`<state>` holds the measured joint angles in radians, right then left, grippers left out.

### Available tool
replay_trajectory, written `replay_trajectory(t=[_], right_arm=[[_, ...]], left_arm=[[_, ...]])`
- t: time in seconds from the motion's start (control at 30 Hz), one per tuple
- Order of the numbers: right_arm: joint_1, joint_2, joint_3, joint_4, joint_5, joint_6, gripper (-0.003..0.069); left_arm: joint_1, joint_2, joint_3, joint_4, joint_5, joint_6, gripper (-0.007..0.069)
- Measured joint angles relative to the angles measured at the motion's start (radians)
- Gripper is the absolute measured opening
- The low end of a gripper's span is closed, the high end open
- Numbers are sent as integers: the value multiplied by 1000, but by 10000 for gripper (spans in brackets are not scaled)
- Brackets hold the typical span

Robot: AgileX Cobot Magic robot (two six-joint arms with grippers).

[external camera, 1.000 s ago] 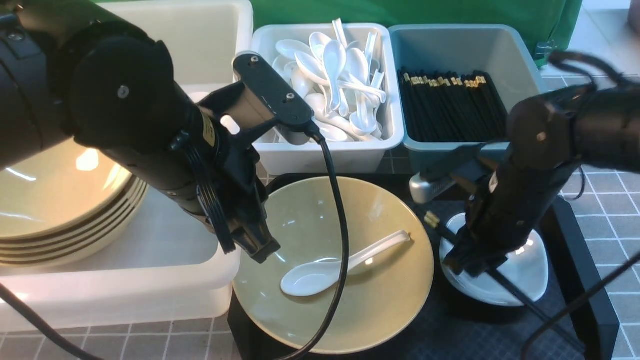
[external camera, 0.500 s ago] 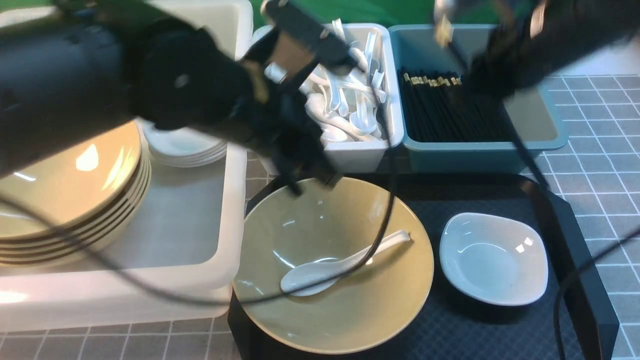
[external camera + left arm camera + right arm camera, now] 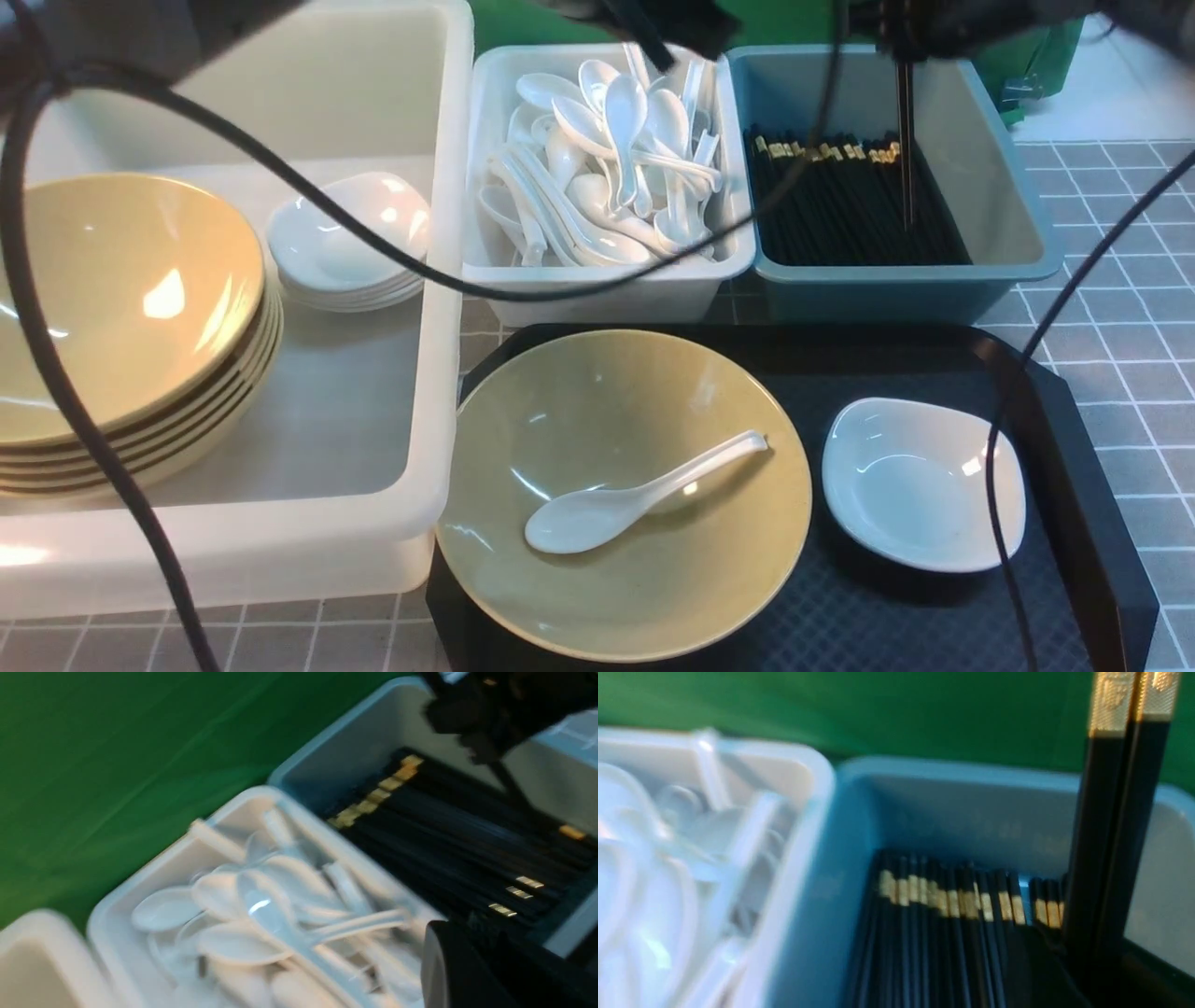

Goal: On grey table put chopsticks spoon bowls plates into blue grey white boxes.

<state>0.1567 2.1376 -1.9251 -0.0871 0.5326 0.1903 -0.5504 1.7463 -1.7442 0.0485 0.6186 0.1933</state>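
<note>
Bowls [image 3: 121,308] and plates [image 3: 350,233] lay stacked in the white tub [image 3: 373,523]. Left gripper [image 3: 665,56] was closed, empty, near the spoon-filled grey box [image 3: 607,297]. One spoon [image 3: 597,513] rested in the tray's bowl [image 3: 625,597]. Right gripper [image 3: 904,47] clasped chopsticks [image 3: 1111,835] above the blue box [image 3: 878,294].

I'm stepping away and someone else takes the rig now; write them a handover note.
Right gripper: shut on a pair of chopsticks, above the blue box.
Left gripper: shut, holding nothing visible, near the spoon box.
Done: other chopsticks lie in the blue box, many spoons in the grey one, stacked bowls and plates in the large white one.
Left: release the held pair; then the spoon, the yellow bowl it lies in, and the white plate, both on the black tray.
</note>
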Motion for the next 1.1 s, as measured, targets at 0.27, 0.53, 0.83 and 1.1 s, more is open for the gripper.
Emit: replay_trajectory(t=[0.27, 0.53, 0.83, 1.1], right_arm=[[-20, 59, -23, 57, 128, -7, 398], [11, -32, -182, 87, 538, -353, 521], [208, -98, -247, 113, 713, -566, 479], [417, -137, -186, 118, 713, -631, 449]], left_arm=[[104, -1, 57, -62, 72, 3, -11], [107, -230, 333, -39, 135, 32, -11], [107, -647, 741, -37, 168, -43, -11], [107, -783, 925, -84, 202, -53, -11]])
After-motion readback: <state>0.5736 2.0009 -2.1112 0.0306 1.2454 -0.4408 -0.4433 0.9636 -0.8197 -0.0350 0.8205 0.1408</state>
